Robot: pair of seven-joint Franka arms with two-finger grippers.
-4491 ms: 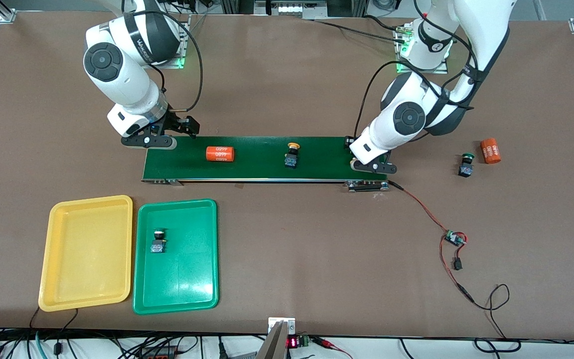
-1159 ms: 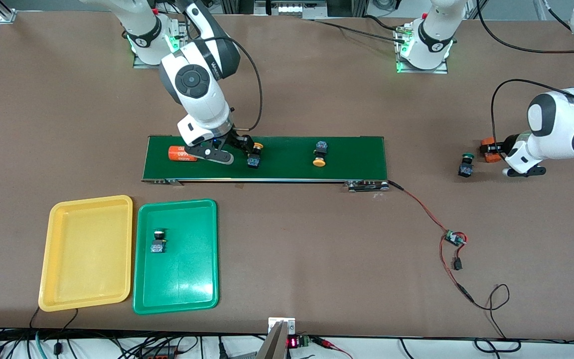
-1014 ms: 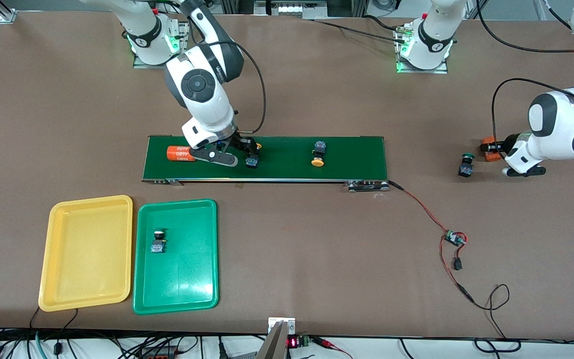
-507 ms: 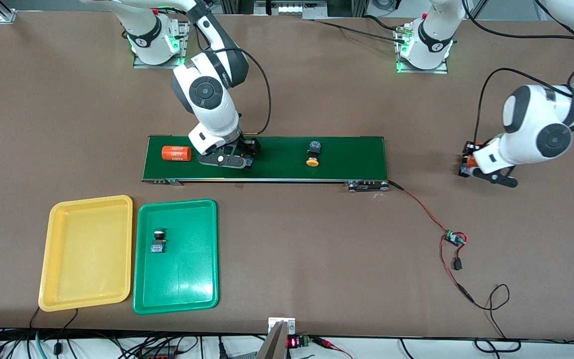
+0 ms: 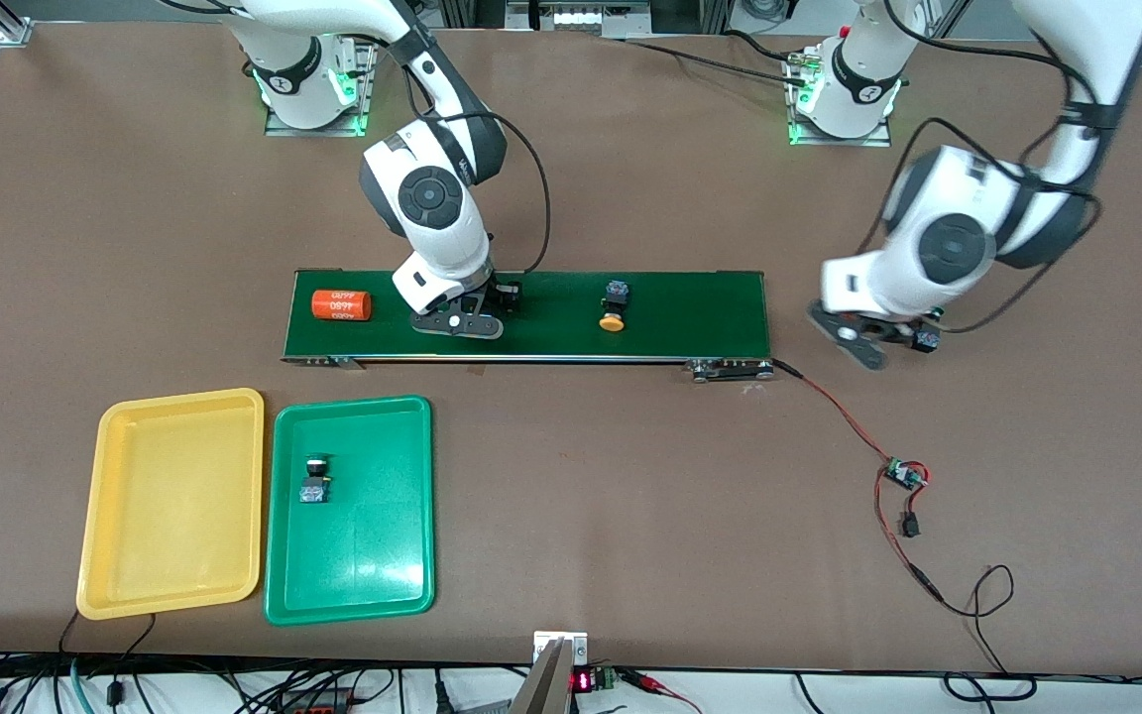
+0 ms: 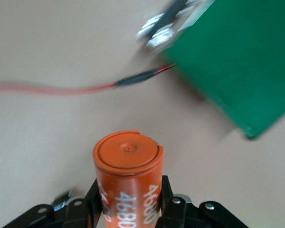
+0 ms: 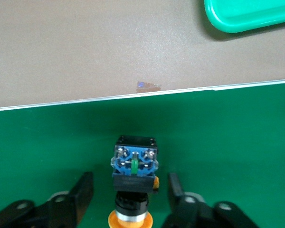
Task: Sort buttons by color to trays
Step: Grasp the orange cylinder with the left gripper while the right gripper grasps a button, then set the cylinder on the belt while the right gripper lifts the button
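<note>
A yellow-capped button (image 7: 133,178) lies on the green conveyor belt (image 7: 237,133) between the right gripper (image 7: 131,194)'s two fingers (image 7: 80,190), which stand apart on either side of it. A green tray (image 7: 247,16)'s corner shows on the brown worktop (image 7: 85,47).

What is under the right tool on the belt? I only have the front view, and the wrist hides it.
Observer: A yellow-capped button lies on the conveyor belt, between the fingers of the right tool.
Operator: Is it gripped?
Observer: Not yet. The right wrist view shows a gap between the button and the finger on each side.
Operator: What is the left tool carrying?
Observer: An orange cylinder with printed numbers, clamped between the fingers of the left tool.
Operator: Over the belt?
Observer: No, over the table, just off the belt's end.
</note>
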